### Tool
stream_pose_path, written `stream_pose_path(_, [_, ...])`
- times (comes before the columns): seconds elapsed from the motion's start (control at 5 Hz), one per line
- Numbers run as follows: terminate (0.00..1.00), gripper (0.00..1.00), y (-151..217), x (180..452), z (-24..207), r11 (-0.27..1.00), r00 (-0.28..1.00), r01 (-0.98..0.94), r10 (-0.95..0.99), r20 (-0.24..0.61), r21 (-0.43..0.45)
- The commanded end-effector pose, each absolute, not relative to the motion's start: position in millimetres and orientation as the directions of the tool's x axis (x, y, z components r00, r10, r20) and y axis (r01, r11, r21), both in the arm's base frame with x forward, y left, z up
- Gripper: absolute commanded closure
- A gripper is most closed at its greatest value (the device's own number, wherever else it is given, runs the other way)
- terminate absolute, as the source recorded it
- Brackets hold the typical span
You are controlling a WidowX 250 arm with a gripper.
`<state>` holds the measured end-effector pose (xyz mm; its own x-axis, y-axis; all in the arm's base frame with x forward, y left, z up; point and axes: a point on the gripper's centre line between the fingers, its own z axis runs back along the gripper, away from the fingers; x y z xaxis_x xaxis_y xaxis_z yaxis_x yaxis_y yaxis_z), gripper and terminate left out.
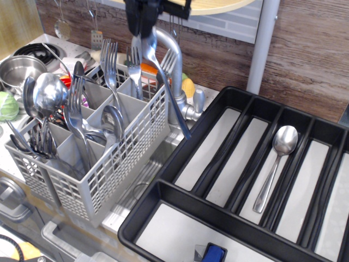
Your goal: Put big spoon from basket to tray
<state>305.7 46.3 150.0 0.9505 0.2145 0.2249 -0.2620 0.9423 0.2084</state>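
My gripper comes in from the top edge, above the back right corner of the grey mesh basket. It is shut on a big spoon at the bowl end. The spoon's long handle hangs down and to the right, across the faucet, and its tip ends just at the left rim of the black tray. A second big spoon lies in one of the tray's long compartments, bowl toward the back. Another spoon stands bowl-up in the basket.
The basket holds several forks and a round ladle-like spoon. A grey faucet stands between basket and tray. A steel pot sits at the far left. A grey post rises behind the tray. A blue item lies in the wide compartment.
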Motion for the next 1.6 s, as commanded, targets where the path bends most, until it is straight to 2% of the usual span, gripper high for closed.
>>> stream_pose_path(0.0, [0.00,1.00,18.3,323.2,145.5,0.966,0.940,-0.229,0.186,0.285,0.122])
stream_pose_path(0.2, [0.00,1.00,13.2,336.1,136.2,0.980,0.958,-0.185,0.163,0.237,0.075])
stream_pose_path(0.4, [0.00,1.00,3.2,353.5,128.6,0.985,0.969,-0.154,0.135,0.209,0.076])
stream_pose_path(0.6, [0.00,1.00,-11.8,366.7,120.4,0.985,0.969,-0.149,0.128,0.213,0.083])
stream_pose_path(0.8, [0.00,1.00,-30.1,374.3,100.3,0.984,0.965,-0.159,0.138,0.222,0.081])
stream_pose_path(1.0, [0.00,1.00,-45.3,373.8,91.1,0.979,0.968,-0.159,0.130,0.214,0.128])
stream_pose_path(1.2, [0.00,1.00,-50.5,370.7,91.8,0.972,0.987,-0.115,0.088,0.134,0.204])
stream_pose_path(1.4, [0.00,1.00,-56.7,367.0,92.4,0.963,0.993,-0.078,0.053,0.101,0.259])
